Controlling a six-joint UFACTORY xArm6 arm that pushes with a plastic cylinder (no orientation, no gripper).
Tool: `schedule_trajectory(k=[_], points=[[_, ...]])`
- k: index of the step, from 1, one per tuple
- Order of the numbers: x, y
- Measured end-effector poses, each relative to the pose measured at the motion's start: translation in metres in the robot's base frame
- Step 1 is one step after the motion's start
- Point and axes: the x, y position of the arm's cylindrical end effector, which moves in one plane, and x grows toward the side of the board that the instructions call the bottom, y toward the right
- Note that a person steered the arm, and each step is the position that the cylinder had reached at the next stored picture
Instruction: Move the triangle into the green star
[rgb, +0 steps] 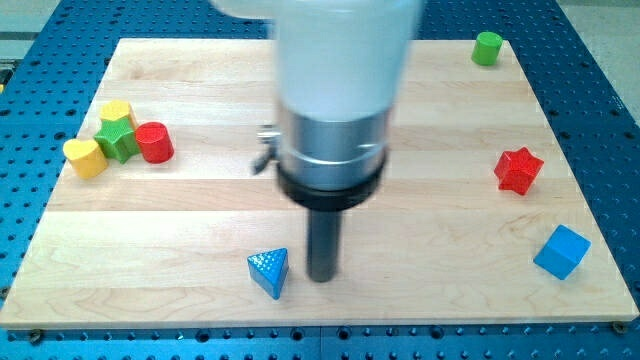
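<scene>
Tip (322, 278) just right of blue triangle (270, 272), near board's bottom edge; rod holds nothing, contact unclear. Green star (118, 139) far off at upper left, wedged among yellow blocks and red cylinder (154, 142). Approach step; next needs a leftward, upward push

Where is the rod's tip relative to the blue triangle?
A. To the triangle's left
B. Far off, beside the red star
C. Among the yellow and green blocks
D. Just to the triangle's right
D: my tip stands just to the view's right of the blue triangle, with a narrow gap showing.
</scene>
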Motion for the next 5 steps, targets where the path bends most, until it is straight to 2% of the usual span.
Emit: schedule_trajectory(k=[1,2,3,4,5], points=[[0.028,-0.019],[0.001,-0.072],[-0.058,-0.151],[-0.088,-0.193],[-0.056,-0.213]])
